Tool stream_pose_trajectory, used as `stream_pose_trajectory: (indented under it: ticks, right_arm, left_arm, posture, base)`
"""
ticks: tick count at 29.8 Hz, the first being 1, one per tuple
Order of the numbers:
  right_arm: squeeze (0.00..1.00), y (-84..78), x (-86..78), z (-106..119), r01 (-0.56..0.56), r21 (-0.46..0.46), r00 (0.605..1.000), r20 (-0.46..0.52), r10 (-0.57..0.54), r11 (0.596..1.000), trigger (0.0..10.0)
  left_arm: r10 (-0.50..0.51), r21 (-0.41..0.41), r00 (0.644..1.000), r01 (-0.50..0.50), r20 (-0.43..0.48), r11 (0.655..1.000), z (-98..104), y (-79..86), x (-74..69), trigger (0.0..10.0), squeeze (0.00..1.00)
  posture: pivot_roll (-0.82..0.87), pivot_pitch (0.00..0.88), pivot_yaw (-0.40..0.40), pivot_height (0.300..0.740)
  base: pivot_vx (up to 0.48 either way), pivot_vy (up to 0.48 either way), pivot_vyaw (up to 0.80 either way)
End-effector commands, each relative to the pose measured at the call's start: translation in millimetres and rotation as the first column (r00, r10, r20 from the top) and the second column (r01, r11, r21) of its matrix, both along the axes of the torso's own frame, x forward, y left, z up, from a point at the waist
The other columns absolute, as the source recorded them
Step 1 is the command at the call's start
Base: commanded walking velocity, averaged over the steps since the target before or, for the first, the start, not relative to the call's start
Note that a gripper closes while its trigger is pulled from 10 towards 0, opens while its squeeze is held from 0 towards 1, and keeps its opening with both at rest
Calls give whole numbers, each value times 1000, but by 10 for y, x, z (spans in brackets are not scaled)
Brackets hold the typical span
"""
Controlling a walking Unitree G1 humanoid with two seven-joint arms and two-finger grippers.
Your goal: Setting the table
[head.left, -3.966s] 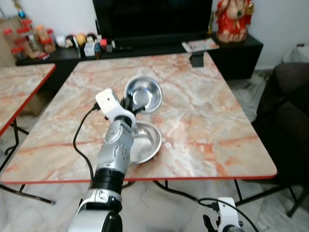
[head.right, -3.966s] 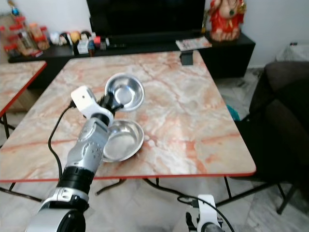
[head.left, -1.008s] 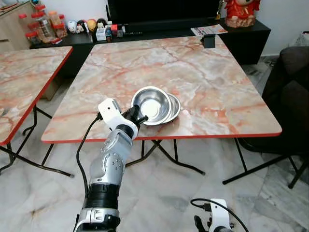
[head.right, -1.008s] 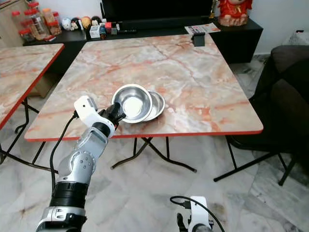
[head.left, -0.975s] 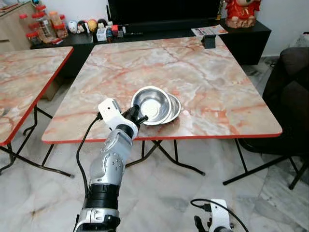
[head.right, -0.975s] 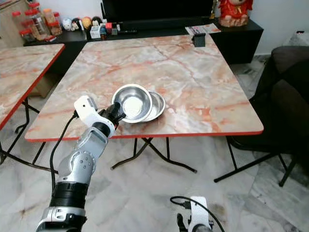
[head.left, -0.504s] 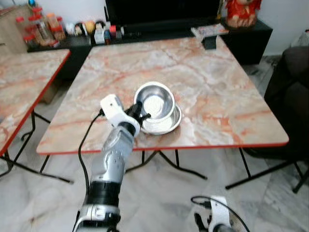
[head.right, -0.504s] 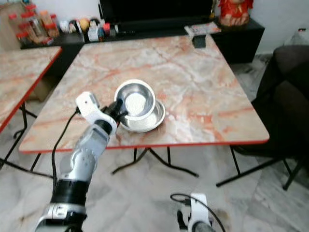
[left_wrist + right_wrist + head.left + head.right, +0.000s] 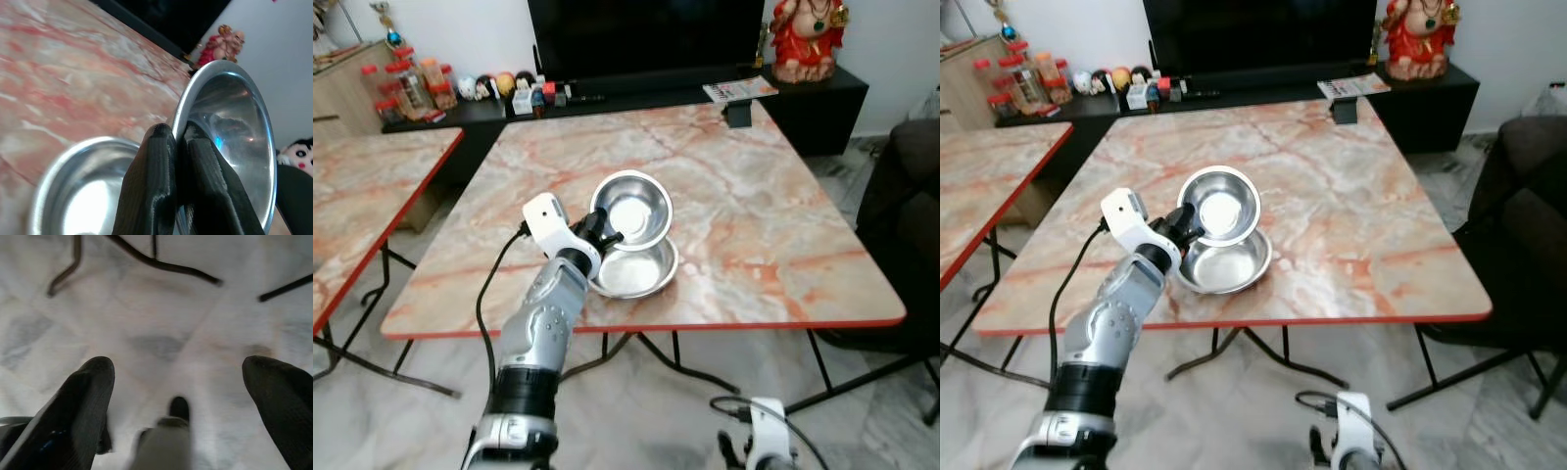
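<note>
My left gripper is shut on the rim of a steel bowl, held tilted just above a second steel bowl that rests on the marble table near its front edge. In the left wrist view both black fingers pinch the held bowl's rim, and the resting bowl lies below it. My right arm hangs low beside the table; its gripper is open over the tiled floor.
A small black stand sits at the table's far edge. A second marble table stands to the left, a dark sofa to the right. The black TV cabinet with jars and a red figurine is behind.
The camera has drawn closer to the table again. The held bowl now sits further back over the resting bowl. My left gripper keeps its hold.
</note>
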State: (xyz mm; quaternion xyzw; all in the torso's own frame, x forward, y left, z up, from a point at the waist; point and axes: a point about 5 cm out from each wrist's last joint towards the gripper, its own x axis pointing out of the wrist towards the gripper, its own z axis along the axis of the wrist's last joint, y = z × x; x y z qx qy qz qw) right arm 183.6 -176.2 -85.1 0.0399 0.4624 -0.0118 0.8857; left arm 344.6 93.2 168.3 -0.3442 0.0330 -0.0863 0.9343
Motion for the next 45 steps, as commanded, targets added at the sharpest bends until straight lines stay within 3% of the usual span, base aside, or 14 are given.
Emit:
stream_pose_trajectory:
  ticks: [1, 17, 26, 32, 41, 45]
  right_arm:
    - [0, 8, 0, -1, -2, 1, 1000, -2, 2, 1000, 10000]
    - [0, -1, -20, -10, -9, -3, 1000, -8, 9, 1000, 10000]
    - [0, -5, -32, -14, -18, -4, 1000, -12, 18, 1000, 10000]
    - [0, 19, -45, -23, -21, 0, 1000, -16, 21, 1000, 10000]
    - [0, 39, -62, -32, -13, 6, 1000, -18, 13, 1000, 10000]
    - [0, 45, -65, -35, -12, 6, 1000, -20, 12, 1000, 10000]
  left_arm:
    - [-8, -3, 1000, 8, 27, 1000, 84, -36, 10, 10000, 0]
    - [-34, 5, 999, 34, 18, 999, 54, -64, -18, 10000, 0]
    - [-92, -5, 994, 92, -60, 996, -108, -56, -134, 10000, 0]
    - [-105, -33, 989, 103, -103, 994, -128, -46, -134, 10000, 0]
    - [-245, -56, 960, 239, -135, 969, -148, -250, -188, 10000, 0]
    - [-284, -23, 943, 285, -172, 958, -156, -358, -146, 10000, 0]
  posture:
    - [-210, 0, 83, 740]
    - [-204, 0, 73, 740]
    - [-195, 0, 68, 740]
    - [-193, 0, 71, 740]
    - [-204, 0, 83, 740]
    - [-208, 0, 88, 740]
  base:
    - [307, 0, 0]
    - [310, 0, 0]
    - [57, 0, 0]
    - [0, 0, 0]
    - [0, 0, 0]
    - [0, 0, 0]
